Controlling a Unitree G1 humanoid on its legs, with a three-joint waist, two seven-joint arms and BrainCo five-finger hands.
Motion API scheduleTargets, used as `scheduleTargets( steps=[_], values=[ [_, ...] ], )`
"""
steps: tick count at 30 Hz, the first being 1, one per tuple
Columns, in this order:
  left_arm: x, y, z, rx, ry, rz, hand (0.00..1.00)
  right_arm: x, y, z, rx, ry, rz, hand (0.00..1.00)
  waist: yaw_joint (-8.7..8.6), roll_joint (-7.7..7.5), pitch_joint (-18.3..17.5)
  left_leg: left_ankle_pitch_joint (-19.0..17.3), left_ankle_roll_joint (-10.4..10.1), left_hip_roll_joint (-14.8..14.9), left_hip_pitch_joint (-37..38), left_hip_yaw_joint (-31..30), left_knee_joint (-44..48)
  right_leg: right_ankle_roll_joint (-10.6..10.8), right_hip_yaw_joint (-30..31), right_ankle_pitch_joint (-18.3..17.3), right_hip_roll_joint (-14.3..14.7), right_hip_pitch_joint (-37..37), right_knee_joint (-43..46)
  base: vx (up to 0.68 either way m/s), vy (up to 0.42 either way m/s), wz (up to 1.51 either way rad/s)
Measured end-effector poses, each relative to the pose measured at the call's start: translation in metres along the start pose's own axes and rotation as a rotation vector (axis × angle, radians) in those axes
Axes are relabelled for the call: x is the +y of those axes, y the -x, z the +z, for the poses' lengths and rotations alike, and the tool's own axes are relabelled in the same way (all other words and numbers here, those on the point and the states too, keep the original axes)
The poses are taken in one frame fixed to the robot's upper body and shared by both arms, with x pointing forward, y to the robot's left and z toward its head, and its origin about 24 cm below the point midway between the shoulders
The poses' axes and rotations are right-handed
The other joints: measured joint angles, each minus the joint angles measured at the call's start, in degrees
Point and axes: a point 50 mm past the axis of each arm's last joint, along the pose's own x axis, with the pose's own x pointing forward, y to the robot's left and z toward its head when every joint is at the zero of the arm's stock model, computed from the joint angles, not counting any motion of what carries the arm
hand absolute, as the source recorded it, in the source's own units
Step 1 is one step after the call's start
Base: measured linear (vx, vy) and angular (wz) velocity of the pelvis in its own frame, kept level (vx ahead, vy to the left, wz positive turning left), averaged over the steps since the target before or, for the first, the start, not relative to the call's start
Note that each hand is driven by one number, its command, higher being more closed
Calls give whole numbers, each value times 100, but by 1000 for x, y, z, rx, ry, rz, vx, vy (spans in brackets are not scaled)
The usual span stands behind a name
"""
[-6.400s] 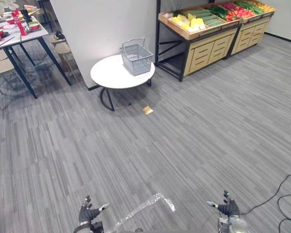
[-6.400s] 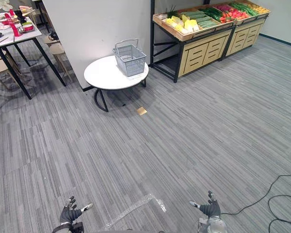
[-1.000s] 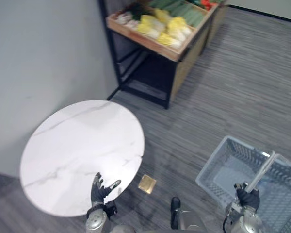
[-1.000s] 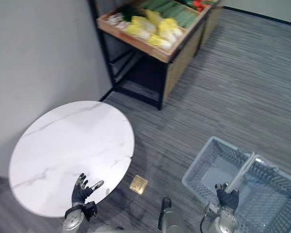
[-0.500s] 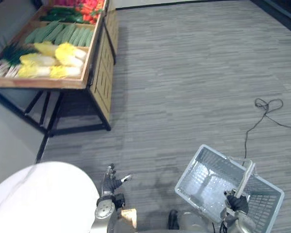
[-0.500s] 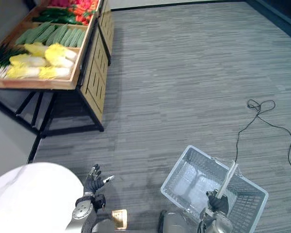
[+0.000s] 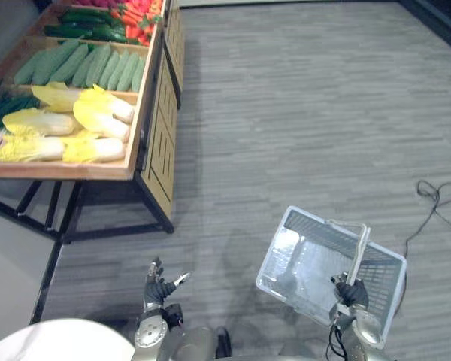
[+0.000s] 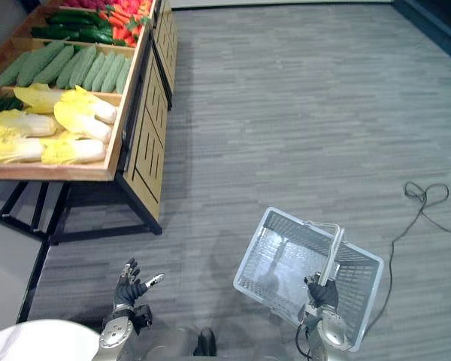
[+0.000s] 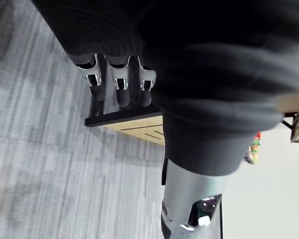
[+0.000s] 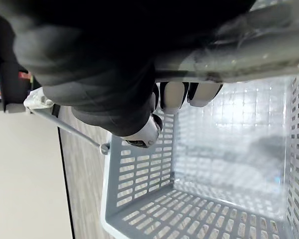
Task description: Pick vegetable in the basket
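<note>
The right hand (image 7: 351, 293) is closed round the handle (image 7: 358, 252) of a grey plastic shopping basket (image 7: 304, 263), fingers curled fully about the bar. The basket hangs tilted above the grey carpet floor (image 7: 301, 113), low on the robot's right. The left hand (image 7: 159, 289) is held low on the left with its fingers straight and spread, holding nothing and touching nothing. The vegetables lie in a wooden display stand (image 7: 159, 143) ahead and to the left, well apart from the basket. Pale yellow napa cabbages (image 7: 101, 120) fill the nearest tray, light green cucumbers (image 7: 90, 66) lie in a row in the next, and red vegetables (image 7: 139, 19) sit beyond. A white round tabletop (image 7: 60, 344) edges in beside the left hand.
</note>
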Motion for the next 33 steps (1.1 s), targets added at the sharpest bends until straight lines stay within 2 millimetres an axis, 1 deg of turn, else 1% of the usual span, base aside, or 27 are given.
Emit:
scheduleTargets(
  steps=[1, 2, 3, 4, 5, 6, 7, 8, 9, 10, 12, 13, 14, 15, 17, 18, 19, 20, 21, 22, 23, 25, 28, 30, 31, 32, 33],
  values=[
    [2, -2, 4, -17, -13, 8, 0, 1, 1, -4, 15, 5, 5, 100, -132, 66, 11, -8, -2, 34, 642, -200, -416, -440, -606, -272, -144, -488, 124, 848, 0, 69],
    [4, -5, 5, -22, -25, 15, 0, 4, 0, -3, 14, 8, 16, 100, -216, 94, 26, -7, -5, 120, 904, -339, -630, -664, -955, -457, -143, -928, -358, 720, -54, 62],
    [3, -5, 6, -25, -25, 15, 0, 5, -1, 0, 1, 6, 19, 100, -258, 110, 39, -14, -18, 173, 967, -367, -655, -735, -1055, -508, -114, -1085, -677, 616, -136, 47],
    [0, -7, 7, -23, -22, 7, 0, 7, -5, 7, -30, 7, 26, 100, -284, 183, 93, -40, -65, 309, 1091, -488, -657, -746, -1086, -527, 55, -1321, -1493, 520, -190, 44],
    [-6, -11, 5, -13, -26, -10, 0, 5, -7, 11, -39, 9, 20, 100, -299, 295, 142, -128, -224, 524, 1237, -638, -639, -732, -891, -321, 358, -1456, -2575, 651, -272, 58],
    [-7, -14, 6, -11, -33, -15, 0, 2, -7, 9, -34, 8, 10, 100, -304, 299, 156, -181, -381, 629, 1355, -715, -643, -730, -639, 92, 574, -1476, -3577, 576, -266, 55],
    [-6, -15, 6, -10, -38, -15, 0, 2, -6, 7, -23, 9, 7, 100, -296, 231, 132, -211, -503, 635, 1429, -766, -653, -731, -443, 499, 623, -1410, -4278, 635, -310, 62],
    [-1, -15, 5, -5, -46, -2, 0, -1, -5, 0, 4, 13, -2, 100, -302, 116, 124, -326, -718, 686, 1609, -947, -604, -1006, -202, 1924, 688, -1285, -4971, 656, -306, 39],
    [-9, -15, -2, 33, -17, 3, 0, -6, -11, 2, 15, 30, -19, 100, -265, 437, 162, -251, -954, 1005, 1660, -1046, -485, -1149, -306, 1841, 906, -1305, -4547, 632, -287, 35],
    [-10, -15, -1, 30, -16, 1, 0, -4, -13, 5, 6, 21, -19, 100, -266, 414, 176, -39, -1114, 1001, 1627, -1112, -413, -1147, -321, 1558, 854, -1352, -4277, 588, -260, 28],
    [-12, -13, -4, 40, 8, 6, 0, -4, -10, 5, 3, 10, -20, 100, -297, 411, 189, 1039, -1029, 997, 1579, -1384, 279, -1259, -642, 750, 705, -1012, -3661, 568, -312, 59],
    [-12, -12, -4, 43, 22, 16, 0, -6, -8, 2, 12, 10, -22, 100, -276, 439, 193, 1388, -1061, 1050, 1466, -1455, 690, -1286, -748, 621, 715, -773, -3709, 582, -309, 52],
    [-9, -10, -5, 44, 42, 39, 0, -5, -6, -2, 24, 5, -21, 100, -254, 452, 204, 2094, -1204, 1160, 1134, -1517, 1482, -1339, -825, 484, 750, -396, -3885, 677, -203, 34],
    [-3, -5, -9, 48, 55, 58, 0, 1, -2, -6, 33, -6, -7, 100, -145, 512, 254, 1961, -1339, 1534, 284, -1349, 3200, -1428, -975, 339, 940, 340, -4375, 646, -168, 25],
    [-2, -3, -12, 61, 64, 65, 0, 0, 0, -7, 36, -10, -13, 100, -63, 495, 264, 1346, -1196, 1606, -248, -1114, 3770, -1448, -1021, 292, 979, 706, -4611, 425, -86, 8],
    [0, -1, -15, 74, 73, 74, 0, -2, -1, -5, 26, -19, -26, 100, 42, 482, 268, 818, -1085, 1568, -724, -767, 3750, -1447, -1050, 286, 963, 996, -4840, 416, -57, -1],
    [3, 0, -17, 81, 73, 85, 0, -5, -2, -3, 17, -21, -45, 100, 116, 440, 290, 537, -984, 1465, -1107, -432, 3223, -1323, -1069, 211, 886, 1224, -5018, 400, -18, 2],
    [5, 1, -19, 88, 74, 95, 0, -6, -3, -2, 14, -20, -49, 100, 124, 432, 301, 481, -910, 1407, -1237, -230, 2753, -1258, -1110, 164, 848, 1322, -5043, 314, 13, 20],
    [9, 3, -22, 100, 78, 112, 0, -9, -3, -3, 18, -13, -57, 100, 106, 447, 294, 507, -857, 1325, -1308, 117, 1817, -1151, -1243, 45, 805, 1502, -5063, 406, 65, 67],
    [13, 7, -26, 116, 85, 134, 0, -18, 0, -7, 34, 9, -75, 100, 39, 584, 222, 1057, -718, 1287, -1355, 713, 706, -994, -1525, -152, 848, 1794, -5066, 496, 80, 116],
    [20, 7, -30, 133, 76, 159, 0, -22, 4, -21, 93, 11, -91, 100, 48, 427, 156, 1084, -114, 1091, -1148, 1131, 335, -850, -1748, -369, 708, 2004, -5000, 509, 95, 123],
    [29, 7, -34, 148, 72, 194, 0, -19, 3, -25, 111, 16, -83, 100, 58, 173, 52, 1139, -41, 777, -1244, 1185, 172, -784, -2022, -384, 521, 2102, -5142, 419, 79, 106],
    [33, 9, -40, 180, 78, 215, 0, -18, -7, -27, 146, 33, -82, 100, 60, 161, 54, 917, 372, 668, -1426, 1271, 457, -594, -2385, -242, 468, 2345, -5182, 370, 110, 113],
    [34, 13, -48, 217, 71, 218, 0, -18, -7, -35, 192, 36, -89, 100, 48, 173, 67, 612, 320, 430, -964, 952, 261, -447, -2426, -161, 216, 2207, -3658, 308, 140, 134],
    [35, 13, -50, 225, 66, 219, 0, -20, -5, -37, 200, 35, -92, 100, 32, 131, 88, 512, 312, 230, -719, 619, 161, -271, -2135, 375, -126, 1759, -2141, 343, 59, 145],
    [36, 12, -49, 222, 58, 214, 0, -22, -3, -39, 205, 37, -95, 100, 9, 95, 113, 432, 284, 107, -565, 381, 176, -311, -1808, 679, -269, 1379, -1218, 383, 3, 157],
    [36, 11, -47, 217, 45, 206, 0, -23, -1, -37, 191, 33, -97, 100, 19, 65, 129, 338, 282, -8, -378, 64, 195, -329, -1346, 377, -234, 909, -375, 307, -21, 126]
  ],
)
